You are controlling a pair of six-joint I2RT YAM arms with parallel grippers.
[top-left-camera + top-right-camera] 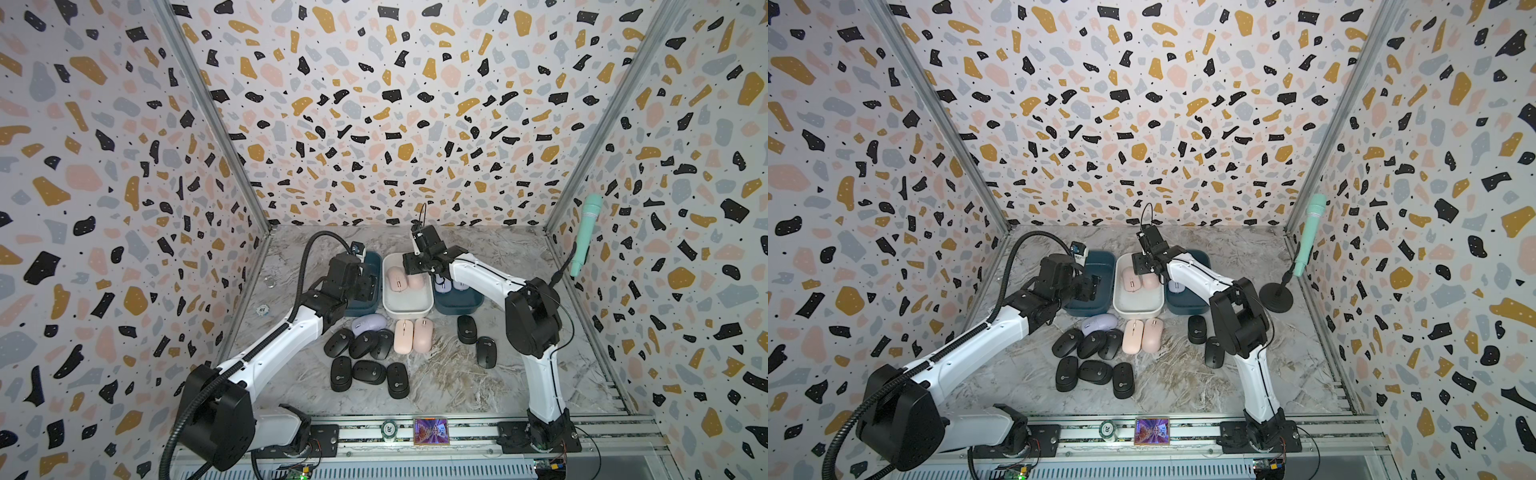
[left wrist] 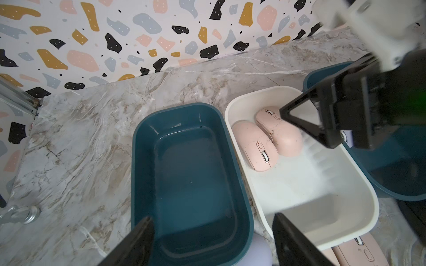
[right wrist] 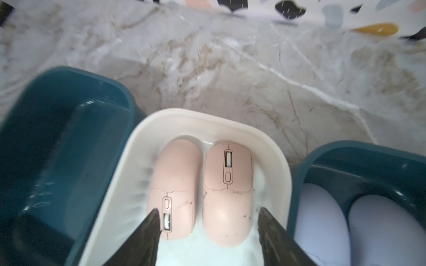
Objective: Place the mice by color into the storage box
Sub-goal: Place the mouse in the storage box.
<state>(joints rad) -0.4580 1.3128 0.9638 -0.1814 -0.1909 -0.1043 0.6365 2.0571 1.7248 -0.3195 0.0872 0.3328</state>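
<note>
Marble table [image 1: 457, 374]: left gripper [image 2: 212, 217] and right gripper [image 3: 209, 210] gape, empty; rising, the right could snag the pink mouse [image 3: 227, 195] between its fingers.

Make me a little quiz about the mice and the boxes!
1. True or false: the left teal box has nothing in it.
2. How many pink mice lie in the white box?
3. Which colour has only one mouse lying on the table? A black, B lavender, C pink.
Key: 1 true. 2 two. 3 B, the lavender mouse.
</note>
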